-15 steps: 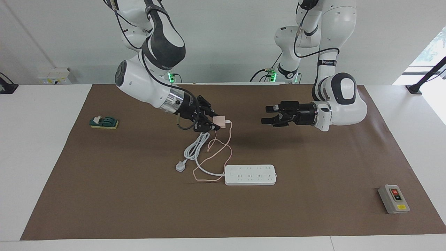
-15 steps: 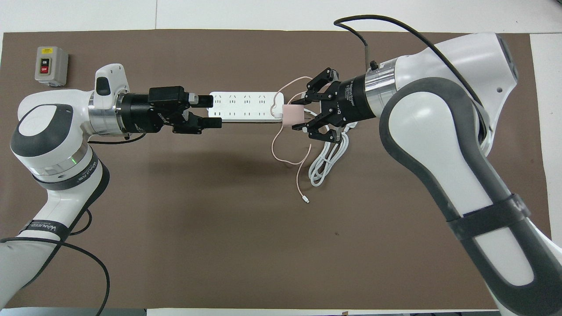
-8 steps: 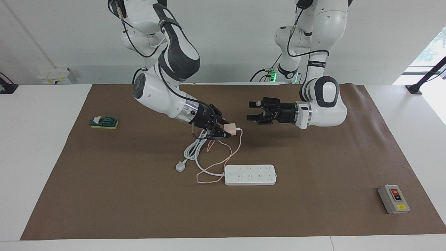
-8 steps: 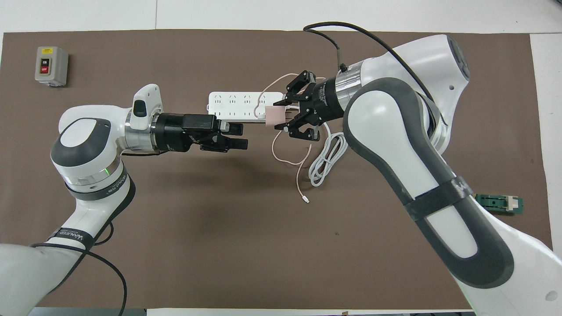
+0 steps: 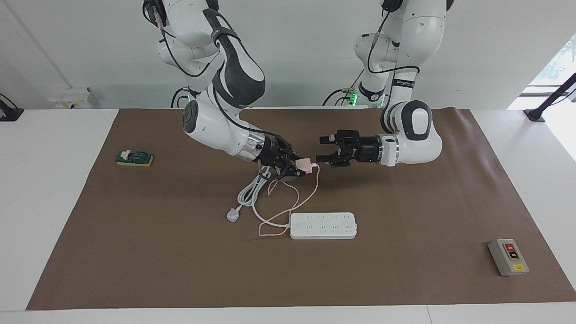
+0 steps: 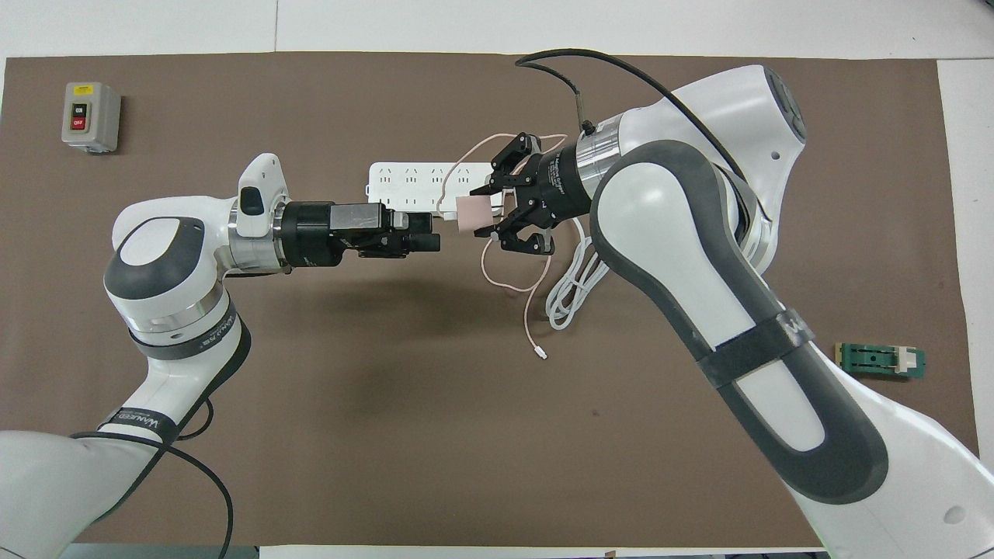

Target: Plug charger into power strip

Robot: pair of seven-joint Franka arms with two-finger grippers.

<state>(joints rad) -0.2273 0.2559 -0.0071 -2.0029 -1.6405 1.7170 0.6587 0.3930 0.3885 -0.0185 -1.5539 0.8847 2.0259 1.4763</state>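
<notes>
On the brown worktop (image 5: 405, 270), your right gripper (image 5: 300, 169) clenches the light, rigid charger (image 5: 306, 165) above the power strip (image 5: 323, 225); left gripper (image 5: 325, 150) spread. Grasp its flat sides.

Facing and overhead cameras, opposed, share the table (image 5: 67, 216).
</notes>
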